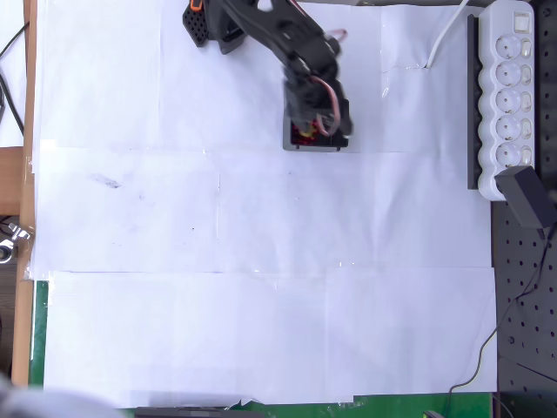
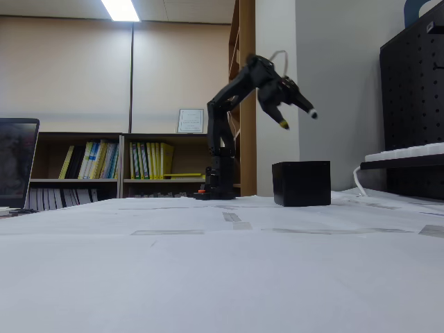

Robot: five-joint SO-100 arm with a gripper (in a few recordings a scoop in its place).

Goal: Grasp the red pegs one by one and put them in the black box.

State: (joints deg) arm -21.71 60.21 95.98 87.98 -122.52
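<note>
- The black box [image 1: 300, 142] sits directly beneath the gripper [image 1: 315, 122] in the overhead view, its lower rim and left wall peeking out from under the arm; a patch of dark red and a fleck of yellow show inside it, just below the wrist, though whether these are the red pegs [image 1: 305, 131] lying in the box cannot be told for sure.
- In the fixed view the black box [image 2: 301, 183] stands on the white paper below and slightly to the right of the gripper [image 2: 298, 118], well apart from it; its inside is hidden by the front wall.
- No brand or readable writing shows on the box or arm; a framed sheet [image 2: 190, 121] on the shelf behind the arm is too small to read.
- In the fixed view the gripper hangs in the air above the box, pointing down and to the right, its two fingers spread apart: one ends in a yellow tip [image 2: 284, 125], the other in a white tip [image 2: 313, 113].
- Nothing is seen between the fingers, and they touch neither the box nor the paper.
- On the right in the overhead view lies a white power strip [image 1: 509, 91], with a black adapter [image 1: 529, 197] at its lower end.
</note>
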